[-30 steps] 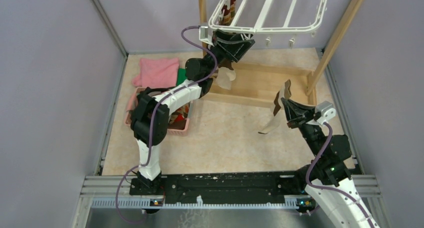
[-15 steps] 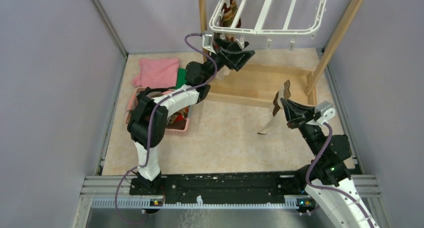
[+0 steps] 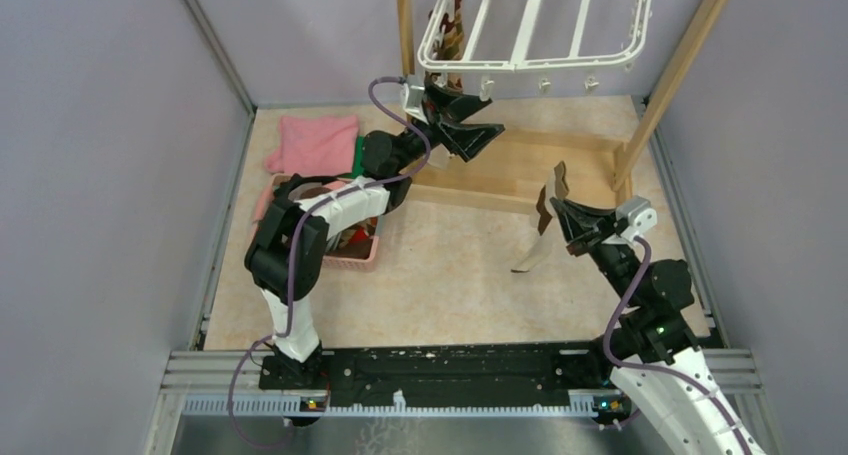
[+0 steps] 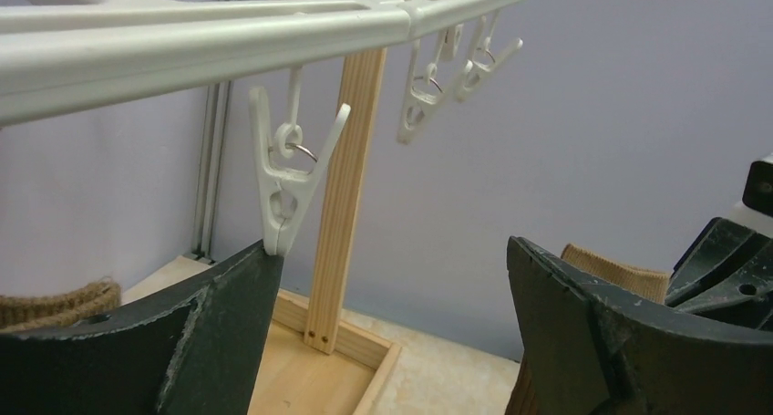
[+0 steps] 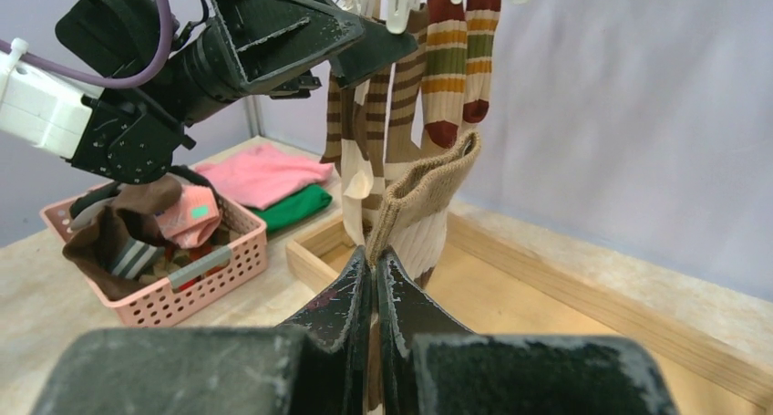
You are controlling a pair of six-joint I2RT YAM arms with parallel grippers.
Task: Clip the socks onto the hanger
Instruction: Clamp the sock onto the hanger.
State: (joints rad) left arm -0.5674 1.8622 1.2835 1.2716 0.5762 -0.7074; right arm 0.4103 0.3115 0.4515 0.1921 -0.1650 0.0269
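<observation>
**A:** Left claw (image 4: 390, 251)?

**B:** Spread wide, with nothing between its fingers. It is raised just under the hanger's (image 4: 228, 41) near rail. A clip (image 4: 287, 191) dangles there with its tip right at the edge of one finger (image 4: 219, 315). I cannot tell whether they touch.

**A:** And the right claw (image 5: 374, 255)?

**B:** Pressed together, pinching a tan sock (image 5: 424, 205). The ribbed cuff stands above the fingers, and from overhead the rest hangs below them, toward the table (image 3: 440, 285).

**A:** Where is that sock relative to the hanger?

**B:** Lower and well apart from it. It is in the air in front of the wooden frame (image 3: 520, 170), to the right of the left claw.

**A:** Is anything clipped on?

**B:** Yes, at the hanger's left end, behind the left claw. Striped socks (image 5: 374, 114) in brown and cream hang there from clips. Beside them are banded socks (image 5: 447, 59) in red, green and tan.

**A:** What else is on the table?

**B:** A pink basket (image 3: 365, 258) sits on the left by the left arm, holding more socks in a heap. Beyond it, near the back wall, lie a pink cloth (image 3: 315, 143) and a green cloth (image 3: 362, 153) just beside it.
</observation>
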